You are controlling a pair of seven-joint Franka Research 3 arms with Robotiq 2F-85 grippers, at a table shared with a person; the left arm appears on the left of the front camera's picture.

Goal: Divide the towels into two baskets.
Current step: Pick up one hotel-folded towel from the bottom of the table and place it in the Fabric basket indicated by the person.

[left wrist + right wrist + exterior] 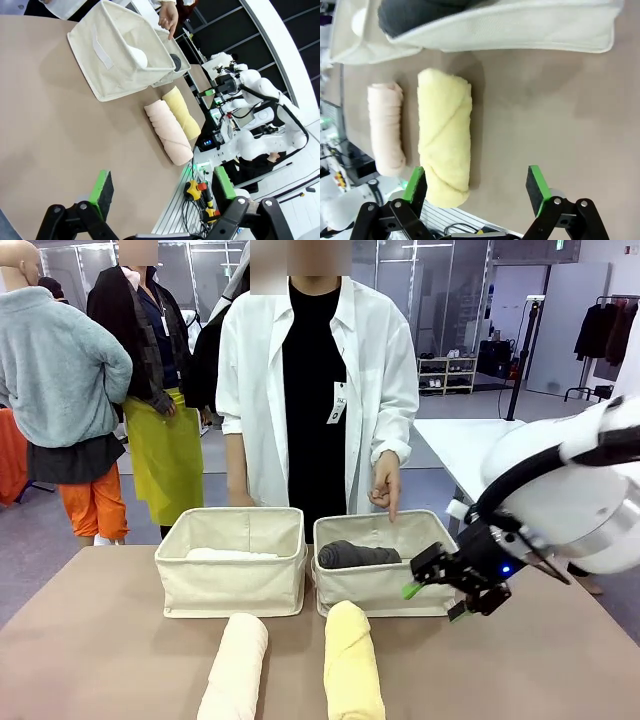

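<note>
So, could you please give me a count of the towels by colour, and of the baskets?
White towel: 1, in the left basket
Dark grey towel: 1, in the right basket
Cream towel: 1, on the table
Pale yellow towel: 1, on the table
Baskets: 2
Total: 4 towels and 2 baskets, 6 things

Bright, even light, soft shadows; wrist views bend at the edges.

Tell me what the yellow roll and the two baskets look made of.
Yellow towel: likely terry cotton, matte; fuzzy pile and soft folds show. Left basket and right basket: probably canvas, matte beige; fine weave, soft walls, folded rims.
</note>
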